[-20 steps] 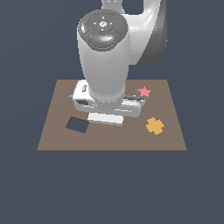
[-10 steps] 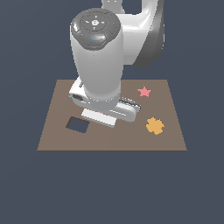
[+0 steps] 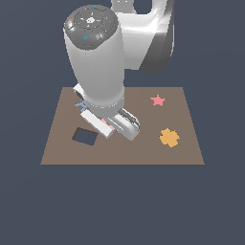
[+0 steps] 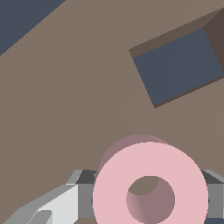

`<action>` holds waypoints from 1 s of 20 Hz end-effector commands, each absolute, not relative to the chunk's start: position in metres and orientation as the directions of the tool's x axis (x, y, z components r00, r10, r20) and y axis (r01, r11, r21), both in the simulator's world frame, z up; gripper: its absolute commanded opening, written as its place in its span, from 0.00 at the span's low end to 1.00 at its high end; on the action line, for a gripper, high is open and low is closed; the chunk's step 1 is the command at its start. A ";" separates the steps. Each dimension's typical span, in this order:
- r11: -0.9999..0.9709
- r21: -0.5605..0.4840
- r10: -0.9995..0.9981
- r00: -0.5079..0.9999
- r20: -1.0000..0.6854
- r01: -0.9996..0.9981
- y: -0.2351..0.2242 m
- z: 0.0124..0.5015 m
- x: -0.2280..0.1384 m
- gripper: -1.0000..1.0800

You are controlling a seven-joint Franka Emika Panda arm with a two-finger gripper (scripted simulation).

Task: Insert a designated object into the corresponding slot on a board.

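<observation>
Tracking the arm across the last second: it has swung toward the exterior view's left and turned at the wrist over the flat brown rectangular board, so the white wrist block now sits beside the large dark square hole rather than mid-board.

Wrist view: the small flat pink ring with the round centre hole is carried face-on to the camera, grey fingers showing on both sides of it. I read the pincer as clamped on the ring. In the exterior view only a sliver of pink shows under the wrist.

The ring is off the board surface, held above it; brown shows through its hole.

The ring-shaped slot is not visible in either current view. The arm body hides that patch of board from outside. The wrist view shows only plain brown and the square hole.

The red star piece and the orange cross-shaped piece lie undisturbed toward the exterior view's right.

Judgement: carry phase, near its end. Alignment over the slot cannot be confirmed from here; a release now would be blind.
</observation>
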State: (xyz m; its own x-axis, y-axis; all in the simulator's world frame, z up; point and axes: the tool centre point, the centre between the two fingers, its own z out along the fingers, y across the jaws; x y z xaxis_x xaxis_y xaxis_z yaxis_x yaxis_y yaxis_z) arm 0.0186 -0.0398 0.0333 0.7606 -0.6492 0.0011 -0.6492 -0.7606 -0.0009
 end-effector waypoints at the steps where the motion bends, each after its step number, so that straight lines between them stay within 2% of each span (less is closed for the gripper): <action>1: -0.682 -0.002 -0.732 0.682 0.001 -0.732 -0.044 0.034 0.016 0.00; 11: -0.294 -0.002 -0.956 0.294 0.001 -0.956 -0.058 0.036 -0.002 0.00; 20: 0.096 -0.003 -0.995 -0.096 0.000 -0.995 -0.063 0.038 -0.022 0.00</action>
